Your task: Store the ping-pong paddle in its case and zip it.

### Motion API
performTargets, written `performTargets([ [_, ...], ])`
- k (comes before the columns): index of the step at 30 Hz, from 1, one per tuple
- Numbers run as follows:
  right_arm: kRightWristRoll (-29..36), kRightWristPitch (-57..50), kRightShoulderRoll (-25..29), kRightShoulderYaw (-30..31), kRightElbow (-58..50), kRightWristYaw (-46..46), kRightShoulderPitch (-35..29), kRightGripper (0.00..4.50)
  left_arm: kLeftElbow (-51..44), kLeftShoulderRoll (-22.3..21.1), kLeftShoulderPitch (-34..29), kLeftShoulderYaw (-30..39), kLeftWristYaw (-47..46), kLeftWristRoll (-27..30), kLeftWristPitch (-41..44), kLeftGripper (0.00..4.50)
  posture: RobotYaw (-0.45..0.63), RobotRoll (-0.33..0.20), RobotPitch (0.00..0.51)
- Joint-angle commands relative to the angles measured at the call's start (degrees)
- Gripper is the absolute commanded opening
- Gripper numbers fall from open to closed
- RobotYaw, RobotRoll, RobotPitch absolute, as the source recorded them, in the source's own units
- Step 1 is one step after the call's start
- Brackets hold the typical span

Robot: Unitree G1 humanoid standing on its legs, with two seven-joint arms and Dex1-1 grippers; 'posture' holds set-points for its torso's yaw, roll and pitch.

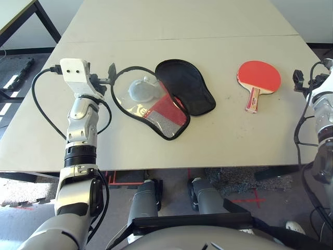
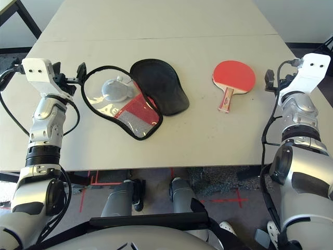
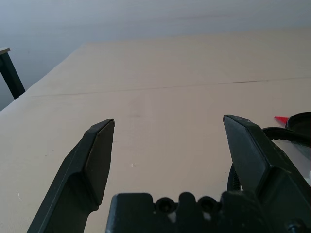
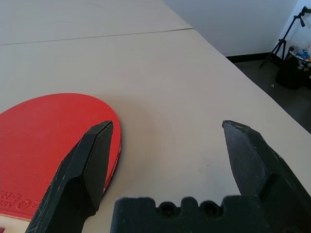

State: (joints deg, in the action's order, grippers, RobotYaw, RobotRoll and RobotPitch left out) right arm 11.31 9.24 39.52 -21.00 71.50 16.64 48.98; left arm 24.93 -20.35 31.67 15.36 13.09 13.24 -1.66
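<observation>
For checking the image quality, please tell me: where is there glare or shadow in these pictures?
Left eye view: pale glare on the clear window of the case, bright sunlit streaks on the floor at far left; right eye view: similar glare on that window; right wrist view: a soft, faint shadow on the table beside the paddle's red face.

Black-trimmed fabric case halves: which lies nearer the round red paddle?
The plain black half; the other half has a clear window, red fabric and grey mesh.
</observation>
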Motion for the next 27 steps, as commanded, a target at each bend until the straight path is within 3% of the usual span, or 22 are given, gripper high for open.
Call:
performTargets([
  [1,-0.3,-0.1,-0.2,-0.1,0.8,0.0,0.1,4.47,0.6,0.0,0.1,0.7,-0.7,-0.1,-0.5,4.50,-0.05,0.000,0.154],
  [7,-0.9,0.2,-0.4,0.4,0.5,0.5,0.0,4.47,-3.5,-1.3,3.0,0.0,1.5,1.4,3.2,4.50,-0.04,0.000,0.159],
  [13,-1.6,0.6,-1.0,0.9,0.1,2.0,0.2,4.47,-20.6,-2.2,3.1,-6.2,9.2,5.0,14.0,4.50,-0.03,0.000,0.155],
  [21,-2.3,-0.4,-2.5,2.1,-0.6,2.9,0.9,4.47,-30.4,-5.0,3.4,-16.2,21.6,5.1,19.9,4.50,-0.05,0.000,0.147],
  [27,-2.0,-15.9,-3.7,2.9,-3.0,-5.1,5.0,4.47,-31.3,-5.3,3.2,-19.8,25.9,4.5,21.4,4.50,-0.06,0.000,0.148],
])
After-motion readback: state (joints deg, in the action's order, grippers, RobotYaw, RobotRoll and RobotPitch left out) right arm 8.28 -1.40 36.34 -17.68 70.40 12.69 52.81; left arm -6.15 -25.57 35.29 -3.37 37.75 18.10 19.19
